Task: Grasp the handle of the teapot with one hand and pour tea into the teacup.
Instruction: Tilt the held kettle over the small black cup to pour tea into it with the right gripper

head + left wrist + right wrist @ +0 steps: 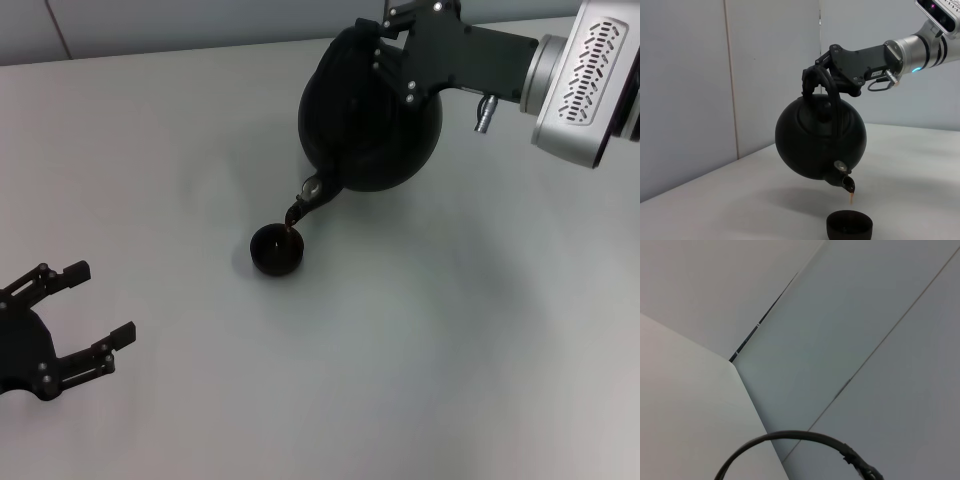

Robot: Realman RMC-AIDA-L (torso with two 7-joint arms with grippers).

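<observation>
The round black teapot hangs tilted in the air, spout down, over the small black teacup on the white table. A thin stream of tea runs from the spout into the cup. My right gripper is shut on the teapot's arched handle; in the left wrist view the gripper grips the hoop's top, with the teapot above the teacup. My left gripper is open and empty, low at the table's near left.
The white table spreads around the cup. Grey wall panels stand behind the table. The right wrist view shows only the walls, part of the table and the teapot's dark curved handle.
</observation>
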